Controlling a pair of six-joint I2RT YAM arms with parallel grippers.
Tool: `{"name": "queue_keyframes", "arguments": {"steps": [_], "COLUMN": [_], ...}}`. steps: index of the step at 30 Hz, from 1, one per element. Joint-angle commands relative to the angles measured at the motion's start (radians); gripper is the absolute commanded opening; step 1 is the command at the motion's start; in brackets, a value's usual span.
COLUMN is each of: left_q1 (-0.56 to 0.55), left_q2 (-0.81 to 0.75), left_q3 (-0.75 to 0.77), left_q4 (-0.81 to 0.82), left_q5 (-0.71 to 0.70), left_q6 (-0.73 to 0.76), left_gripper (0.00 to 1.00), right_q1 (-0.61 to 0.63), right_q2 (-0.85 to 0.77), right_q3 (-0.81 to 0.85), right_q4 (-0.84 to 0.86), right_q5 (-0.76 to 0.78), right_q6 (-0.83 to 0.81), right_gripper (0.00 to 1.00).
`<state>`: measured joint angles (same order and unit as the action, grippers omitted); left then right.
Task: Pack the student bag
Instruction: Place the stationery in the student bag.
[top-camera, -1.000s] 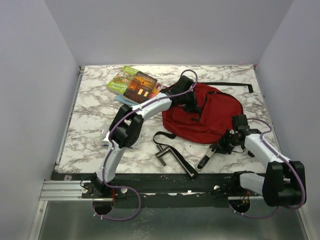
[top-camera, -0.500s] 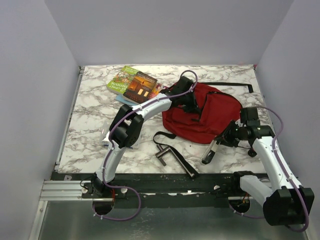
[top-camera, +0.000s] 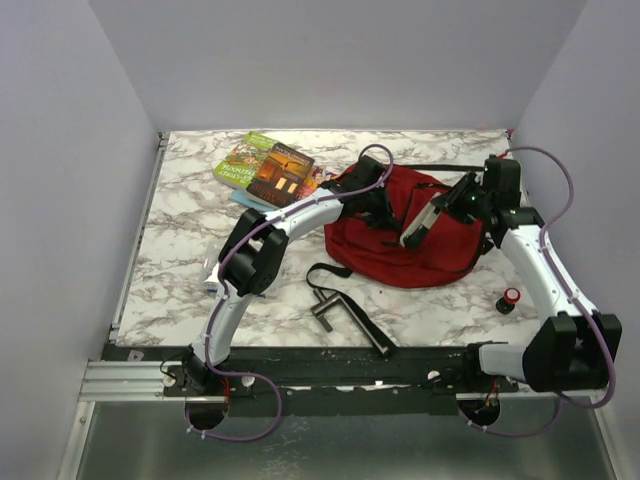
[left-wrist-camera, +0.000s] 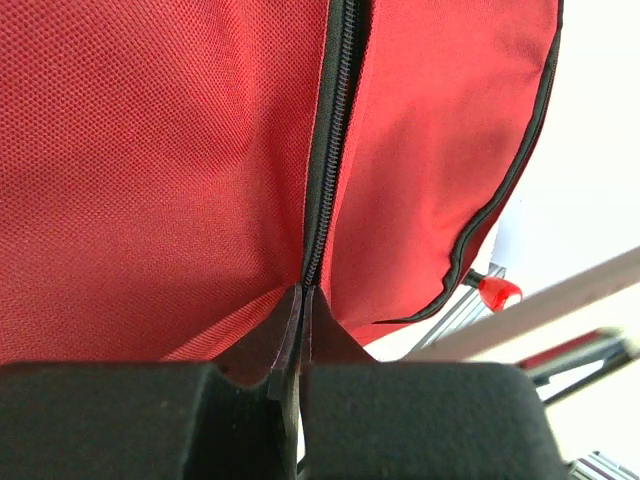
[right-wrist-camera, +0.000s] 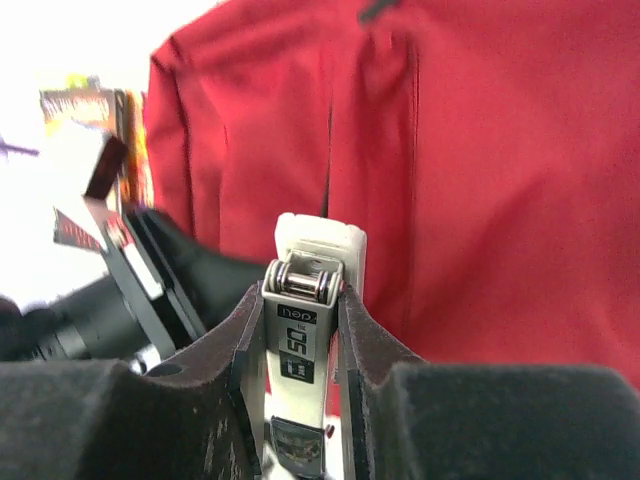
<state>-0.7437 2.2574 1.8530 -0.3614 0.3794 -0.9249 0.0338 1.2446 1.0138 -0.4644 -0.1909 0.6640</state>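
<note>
Red fabric fills the middle right of the top view: the bag (top-camera: 440, 255) lies flat on the table (top-camera: 180, 250). The right gripper (top-camera: 450, 205) hangs over it, clamped on a stapler (top-camera: 418, 225) whose long axis slants from upper right down to lower left. The left gripper (top-camera: 385, 215) sits just beyond the stapler's low end, at the middle of the bag. Books (top-camera: 265, 170) lie close by at upper left and a black strap (top-camera: 350, 315) trails toward the bottom.

Left wrist view: jaws fully together, pinching the foot of the zipper (left-wrist-camera: 325, 150), which looks open above them.

Right wrist view: stapler nose-first at a fold in the bag. I can't see an opening here, and the left arm (right-wrist-camera: 110, 310) crowds the lower left.
</note>
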Motion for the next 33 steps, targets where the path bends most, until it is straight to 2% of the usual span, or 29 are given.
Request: {"name": "queue_keyframes", "arguments": {"steps": [1,4,8,14,18,22,29,33], "left_q1": [-0.003,-0.004,-0.002,0.002,0.007,0.013,0.007,0.006], "left_q2": [-0.02,-0.02,-0.033,-0.073,-0.096,-0.099,-0.127,-0.145], "left_q3": [-0.003,-0.003,-0.021,-0.083,-0.138,-0.167,-0.23,-0.23], "left_q4": [0.003,0.013,0.047,0.145,0.219,0.289,0.435,0.44], "left_q5": [0.051,0.063,0.069,0.064,0.067,0.101,0.145,0.121], "left_q6": [-0.045,-0.068,-0.088,-0.118,-0.134,-0.152,-0.143,-0.078], "left_gripper": [0.0,0.0,0.0,0.0,0.0,0.0,0.0,0.0], "right_q1": [0.0,0.001,0.001,0.001,-0.002,-0.027,-0.051,-0.05], "right_q2": [0.077,0.127,0.157,0.182,0.186,0.187,0.316,0.411], "right_q3": [0.06,0.071,-0.019,-0.18,-0.255,-0.308,-0.178,-0.064], "right_q4": [0.3,0.38,0.598,0.707,0.639,0.647,0.517,0.341], "right_q5": [0.101,0.134,0.185,0.243,0.274,0.198,0.092,0.031], "right_q6": [0.008,-0.011,-0.008,0.081,0.179,0.281,0.437,0.465], "right_gripper": [0.01,0.01,0.01,0.01,0.01,0.01,0.01,0.01]}}
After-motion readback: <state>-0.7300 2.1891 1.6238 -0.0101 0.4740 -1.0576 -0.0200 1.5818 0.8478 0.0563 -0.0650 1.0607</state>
